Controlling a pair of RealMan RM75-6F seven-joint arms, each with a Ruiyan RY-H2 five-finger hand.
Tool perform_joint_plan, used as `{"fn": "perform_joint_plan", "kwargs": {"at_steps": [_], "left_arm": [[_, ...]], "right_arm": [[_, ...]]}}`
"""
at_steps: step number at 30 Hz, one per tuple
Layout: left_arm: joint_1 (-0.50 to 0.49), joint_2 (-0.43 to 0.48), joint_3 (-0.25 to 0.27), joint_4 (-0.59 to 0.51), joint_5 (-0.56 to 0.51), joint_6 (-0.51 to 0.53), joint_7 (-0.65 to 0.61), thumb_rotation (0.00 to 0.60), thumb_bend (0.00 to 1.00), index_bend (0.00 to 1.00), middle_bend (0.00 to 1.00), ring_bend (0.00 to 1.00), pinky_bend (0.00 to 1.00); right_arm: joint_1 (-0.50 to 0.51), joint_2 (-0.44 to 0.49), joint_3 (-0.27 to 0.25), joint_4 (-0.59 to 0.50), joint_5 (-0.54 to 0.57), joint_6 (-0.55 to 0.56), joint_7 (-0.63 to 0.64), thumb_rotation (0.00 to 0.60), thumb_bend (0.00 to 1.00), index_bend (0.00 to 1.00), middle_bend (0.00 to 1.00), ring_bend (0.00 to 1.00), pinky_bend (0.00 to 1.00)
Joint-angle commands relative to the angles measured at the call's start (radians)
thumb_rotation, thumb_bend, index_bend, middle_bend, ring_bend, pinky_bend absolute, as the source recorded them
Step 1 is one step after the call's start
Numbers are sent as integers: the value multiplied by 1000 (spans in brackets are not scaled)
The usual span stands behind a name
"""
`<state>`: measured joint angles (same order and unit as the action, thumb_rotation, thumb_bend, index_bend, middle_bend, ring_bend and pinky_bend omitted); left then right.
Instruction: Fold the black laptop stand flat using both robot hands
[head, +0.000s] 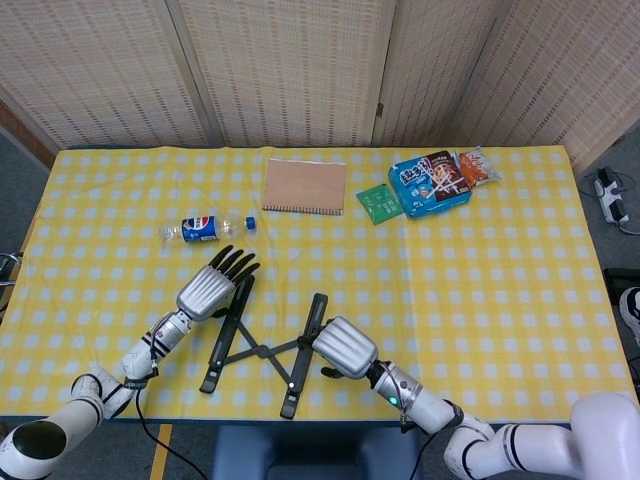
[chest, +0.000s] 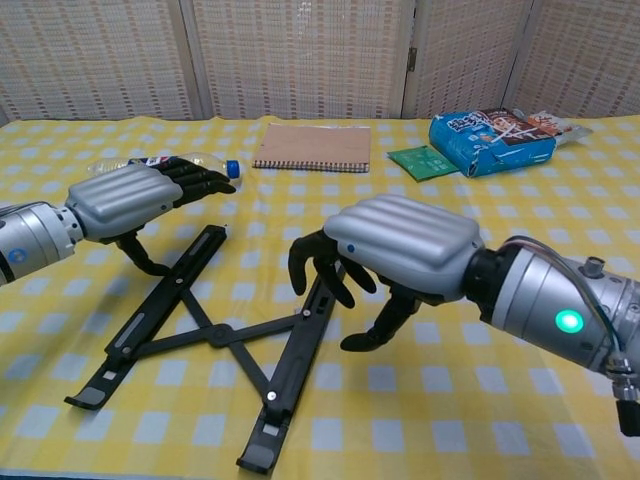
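On the yellow-and-white checked worktop (head: 500, 260) lie one black X-shaped folding laptop stand (head: 262, 344), spread open near the front edge, one clear plastic bottle with a blue label and cap (head: 205, 228), one brown spiral-bound notebook (head: 305, 186), one small green packet (head: 378, 201), one blue snack bag (head: 430, 184) and one orange snack packet (head: 478, 166). The left hand (head: 213, 287) is stretched flat over the top of the stand's left bar, its fingers (chest: 200, 178) straight, slightly apart and holding nothing. The right hand (head: 343, 346) arches beside the right bar with its fingers (chest: 318, 268) curled down over that bar and the thumb apart, though whether they truly touch it cannot be told.
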<state>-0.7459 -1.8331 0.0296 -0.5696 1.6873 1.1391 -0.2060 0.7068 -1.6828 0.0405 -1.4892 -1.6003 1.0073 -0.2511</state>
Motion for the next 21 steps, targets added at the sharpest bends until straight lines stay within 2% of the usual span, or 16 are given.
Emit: {"fn": "perform_joint_plan", "kwargs": {"at_steps": [1,13,21], "left_arm": [[-2,-1,2,-4,-4,-3,10,600,123,57,64,0,0],[-1,4,6,-17,-26,-19,10,600,122,55,64,0,0],[1,11,10,-28,-31,-11,7,600,122,55,64,0,0]], "right_arm": [[2,-8,-10,14,-9,-1,-4,600,196,437,677,695,703],[13,-128,-37,184,-75,30,-50,600,184,506,749,794,814],[26,-169,-42,236,-88,26,-37,600,185,514,761,802,822]]}}
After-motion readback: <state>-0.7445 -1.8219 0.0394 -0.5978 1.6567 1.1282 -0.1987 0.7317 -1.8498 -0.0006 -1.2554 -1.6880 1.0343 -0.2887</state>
